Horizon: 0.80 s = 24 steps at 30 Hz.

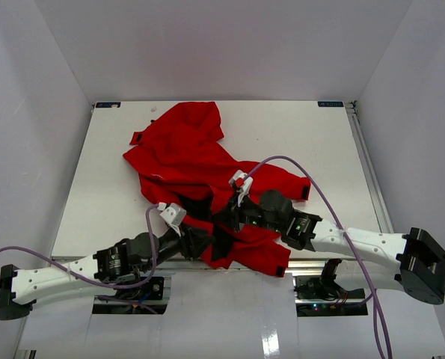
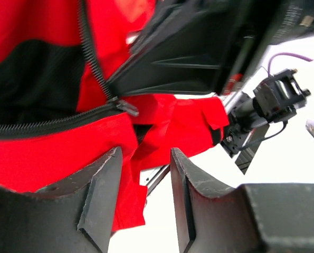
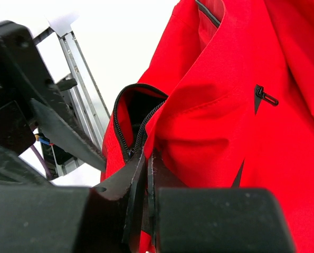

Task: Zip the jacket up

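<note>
Left wrist view shows us our left gripper with jaws parted and nothing between them, just below the zipper of the red jacket. Our right gripper is pinched tight on the jacket's edge where the zipper rows meet. From above, we see the jacket crumpled on the table, its hem at the near edge.

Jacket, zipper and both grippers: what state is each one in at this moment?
jacket, crumpled on the table, front open, black lining showing
zipper, undone, the two rows of teeth meet only at the slider
left gripper, open, jaws apart, gripping nothing
right gripper, shut on the jacket edge right by the zipper
</note>
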### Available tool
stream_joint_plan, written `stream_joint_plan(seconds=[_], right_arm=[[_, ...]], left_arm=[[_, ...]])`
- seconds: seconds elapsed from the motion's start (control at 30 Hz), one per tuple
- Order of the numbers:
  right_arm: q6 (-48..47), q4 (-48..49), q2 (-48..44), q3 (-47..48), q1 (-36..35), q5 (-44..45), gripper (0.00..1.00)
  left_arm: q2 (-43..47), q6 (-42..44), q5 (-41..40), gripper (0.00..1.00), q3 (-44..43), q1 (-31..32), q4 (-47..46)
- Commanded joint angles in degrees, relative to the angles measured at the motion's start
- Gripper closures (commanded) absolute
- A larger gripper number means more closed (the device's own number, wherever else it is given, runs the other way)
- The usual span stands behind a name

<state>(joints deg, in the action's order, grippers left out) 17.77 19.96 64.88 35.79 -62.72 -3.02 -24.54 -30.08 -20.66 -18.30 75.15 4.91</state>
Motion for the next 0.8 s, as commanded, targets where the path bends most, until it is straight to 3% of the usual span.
stream_joint_plan(seconds=[0.0,0.3,0.77], right_arm=[[0.77,5.62,-0.07,-0.48,-0.65,0.19,0.92],[0.51,6.15,0.39,-0.59,-1.56,0.91,0.92],[0.42,6.32,0.47,-0.63,-2.62,1.66,0.92]], left_arm=[[0.04,-9.7,-5.56,0.47,-2.58,0.22,6.67],[4.47,-25.6,-9.65,0.4,-0.33,0.17,8.35],[1.08,-25.73,-10.45,0.44,1.86,0.17,0.81]])
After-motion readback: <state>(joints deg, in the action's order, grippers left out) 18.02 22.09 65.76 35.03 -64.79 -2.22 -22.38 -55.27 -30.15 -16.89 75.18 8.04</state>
